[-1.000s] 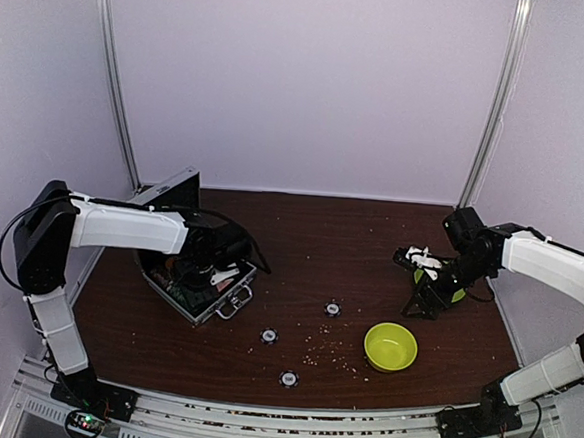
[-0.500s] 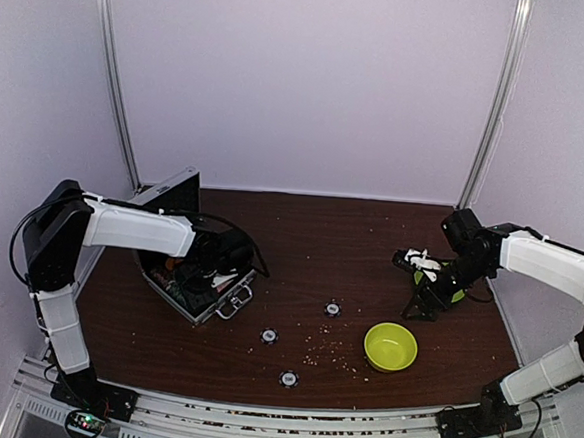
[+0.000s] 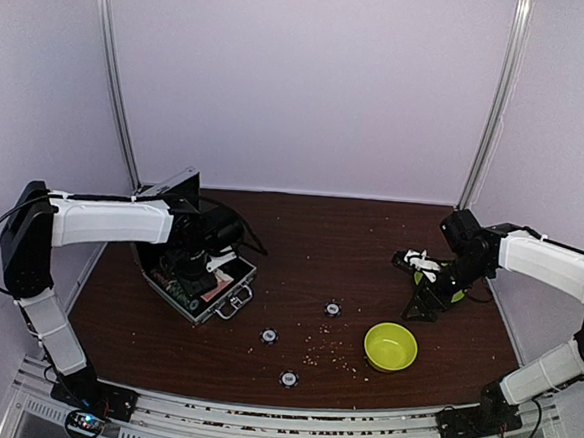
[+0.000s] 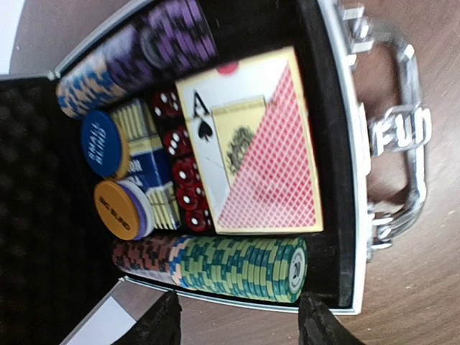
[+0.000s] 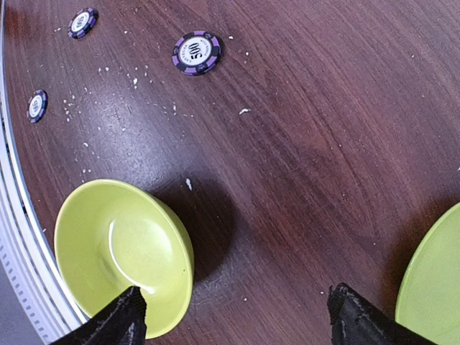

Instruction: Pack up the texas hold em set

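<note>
**Visitor:** How far along is the packing?

**Onlooker:** Mostly done, I judge. The aluminium case (image 4: 335, 158) lies open under the left arm. It holds:
- a red-backed card deck (image 4: 266, 151) with the ace of spades on top
- a column of red dice (image 4: 183, 169) and a blue deck (image 4: 152, 154)
- a blue button (image 4: 104, 144) and an orange button (image 4: 116, 208)
- purple chips (image 4: 172, 32) along one wall and green chips (image 4: 244, 266) along the opposite wall

**Visitor:** What is left?

**Onlooker:** Three loose poker chips (image 3: 269, 335) lie on the table, well apart from the case on its handle side. After them, the lid needs closing.

**Visitor:** And the grippers?

**Onlooker:** The left gripper (image 4: 241, 320) hangs over the case's rim by the green chips, fingers apart, nothing between them. The right gripper (image 5: 237, 309) is far from the case, beyond the loose chips. It is spread wide and empty, between a lime-green bowl (image 5: 86, 230) and a lime-green plate (image 5: 431, 287).

**Visitor:** Anything hard to make out?

**Onlooker:** Yes, several things:
- A pale disc tucked against the orange button cannot be identified.
- The chip rows are partly cut off, so I cannot tell whether any slot has room.
- The plate shows only as a sliver.
- The pale specks around the loose chips are too small to name.
</note>
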